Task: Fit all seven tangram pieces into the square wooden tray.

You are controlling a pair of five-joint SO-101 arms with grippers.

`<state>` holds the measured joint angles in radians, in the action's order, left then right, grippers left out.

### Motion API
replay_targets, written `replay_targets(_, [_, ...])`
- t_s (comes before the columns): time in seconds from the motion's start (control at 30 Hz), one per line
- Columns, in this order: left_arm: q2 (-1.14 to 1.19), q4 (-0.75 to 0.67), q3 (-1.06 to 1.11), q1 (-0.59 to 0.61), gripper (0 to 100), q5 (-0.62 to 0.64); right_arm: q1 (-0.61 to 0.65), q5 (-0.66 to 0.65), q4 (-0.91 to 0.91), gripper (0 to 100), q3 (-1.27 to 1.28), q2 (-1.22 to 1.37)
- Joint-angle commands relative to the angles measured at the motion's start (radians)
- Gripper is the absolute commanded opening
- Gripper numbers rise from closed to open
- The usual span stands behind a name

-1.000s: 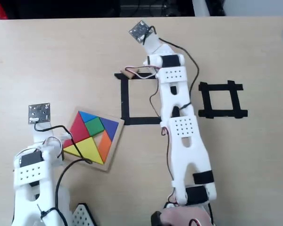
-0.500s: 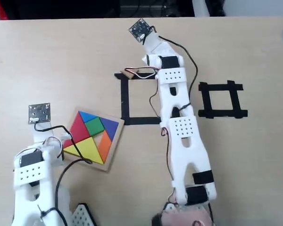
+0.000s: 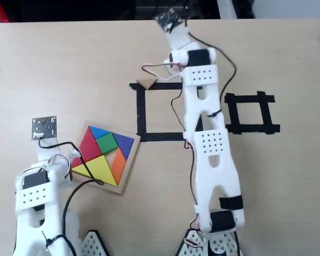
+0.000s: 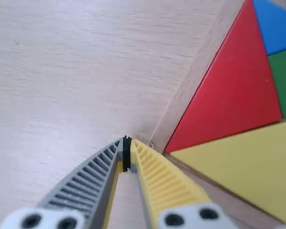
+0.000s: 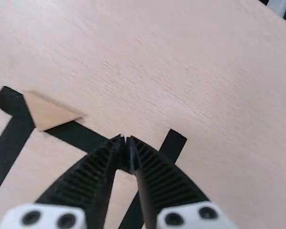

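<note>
Tray (image 3: 129, 168), tilted, bright pieces (image 3: 106, 143) inside, tan triangle (image 3: 147, 83) apart

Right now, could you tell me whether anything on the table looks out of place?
Yes: a small tan triangle lies on the corner of the black tape square, apart from the tray, which seems to have a triangular gap beside the orange piece.
</note>
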<state>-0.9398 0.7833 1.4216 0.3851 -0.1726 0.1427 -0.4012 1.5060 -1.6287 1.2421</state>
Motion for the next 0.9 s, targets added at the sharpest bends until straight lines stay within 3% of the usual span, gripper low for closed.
replay_targets(0.0, [0.002, -0.187, -0.205, -0.084, 3, 0.071, -0.074, 0.031, 0.189, 1.1, -0.041, -0.245])
replay_targets(0.17, [0.117, -0.112, -0.487, -0.364, 3, 0.098, -0.227, 0.074, 0.262, 1.1, 0.007, -0.421])
replay_targets(0.23, [0.250, -0.084, -0.627, -0.418, 3, 0.143, -0.298, 0.118, 0.262, 1.1, 0.064, -0.466])
replay_targets(0.4, [0.750, -0.078, -1.043, -0.478, 3, 0.207, -0.405, 0.127, 0.261, 1.1, 0.272, -0.535])
replay_targets(0.63, [1.352, -0.069, -1.604, -0.518, 3, 0.209, -0.384, 0.127, 0.253, 1.1, 0.533, -0.538])
replay_targets(0.77, [1.407, 0.203, -1.764, -0.527, 3, 0.264, -0.353, 0.129, 0.252, 1.1, 0.553, -0.539])
replay_targets(0.87, [1.413, 0.288, -1.805, -0.572, 3, 0.313, -0.333, 0.167, 0.245, 1.1, 0.553, -0.544])
